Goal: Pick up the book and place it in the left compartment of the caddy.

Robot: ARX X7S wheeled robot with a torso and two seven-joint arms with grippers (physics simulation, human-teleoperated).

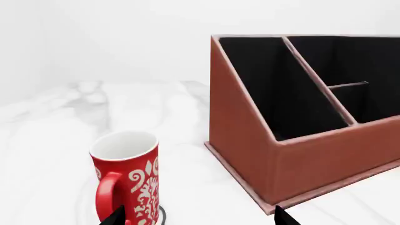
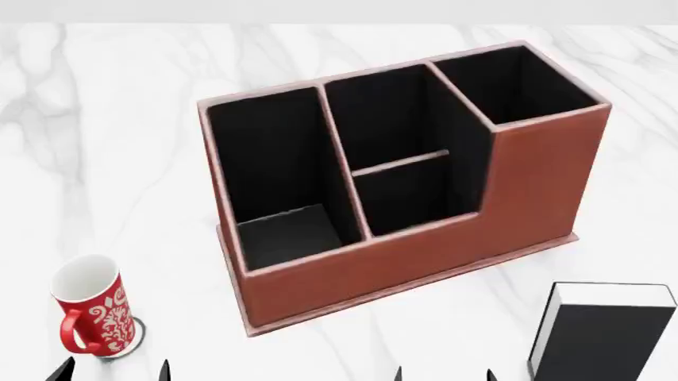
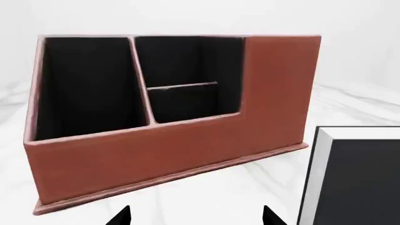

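The black book (image 2: pixel 609 337) with white page edges stands upright on the marble table at the front right; it also shows in the right wrist view (image 3: pixel 359 180). The reddish-brown caddy (image 2: pixel 424 262) stands mid-table, its long left compartment (image 2: pixel 278 186) empty; the caddy also shows in the wrist views (image 1: pixel 300 159) (image 3: pixel 156 159). My right gripper (image 2: pixel 443 373) is open and empty, just left of the book and in front of the caddy. My left gripper (image 2: pixel 111 371) is open and empty at the front left; only the fingertips show.
A red-and-white patterned mug (image 2: pixel 94 313) stands on a small coaster at the front left, right by my left gripper; it shows close in the left wrist view (image 1: pixel 128 180). The white marble table (image 2: pixel 106 119) spreads around the caddy.
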